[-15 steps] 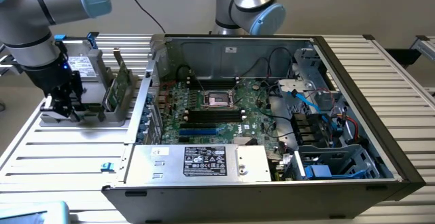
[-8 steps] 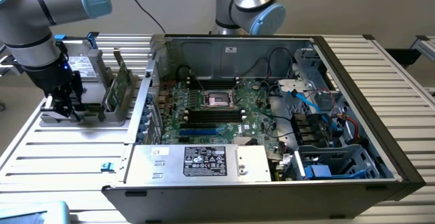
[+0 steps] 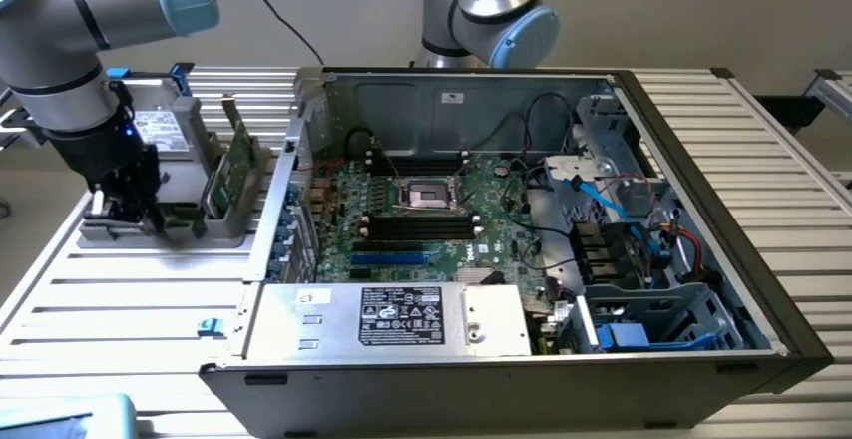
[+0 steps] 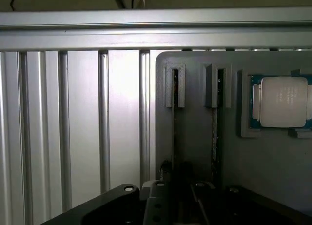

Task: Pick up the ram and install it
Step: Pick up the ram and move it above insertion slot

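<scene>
The grey holder carries the ram under the gripper, its grip impossible to tell, a second stick and a processor.

Plain pale wall, ribbed aluminium table, even indoor light

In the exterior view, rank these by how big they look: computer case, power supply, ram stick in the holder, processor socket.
1. computer case
2. power supply
3. ram stick
4. processor socket
</scene>
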Action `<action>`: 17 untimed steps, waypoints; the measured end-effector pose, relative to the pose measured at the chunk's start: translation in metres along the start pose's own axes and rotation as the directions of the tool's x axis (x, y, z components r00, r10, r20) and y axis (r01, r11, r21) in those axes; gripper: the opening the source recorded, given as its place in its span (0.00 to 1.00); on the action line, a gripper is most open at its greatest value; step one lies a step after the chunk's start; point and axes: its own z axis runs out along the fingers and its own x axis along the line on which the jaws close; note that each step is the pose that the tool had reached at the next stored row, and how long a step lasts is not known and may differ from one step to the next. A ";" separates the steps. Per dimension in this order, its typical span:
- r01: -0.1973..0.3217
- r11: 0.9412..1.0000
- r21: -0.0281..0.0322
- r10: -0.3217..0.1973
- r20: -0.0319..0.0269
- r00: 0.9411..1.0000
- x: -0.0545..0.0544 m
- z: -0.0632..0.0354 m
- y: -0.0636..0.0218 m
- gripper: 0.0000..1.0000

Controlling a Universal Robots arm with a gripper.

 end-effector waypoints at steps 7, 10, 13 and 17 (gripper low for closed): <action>0.000 1.000 0.000 0.000 0.000 1.000 0.000 -0.0004 0.0000 0.13; 0.000 1.000 0.000 0.000 0.000 1.000 0.000 -0.0071 0.0001 0.13; 0.000 1.000 0.001 0.000 0.000 1.000 0.000 -0.0207 0.0004 0.13; 0.000 1.000 0.001 0.000 0.000 1.000 0.001 -0.0377 0.0007 0.13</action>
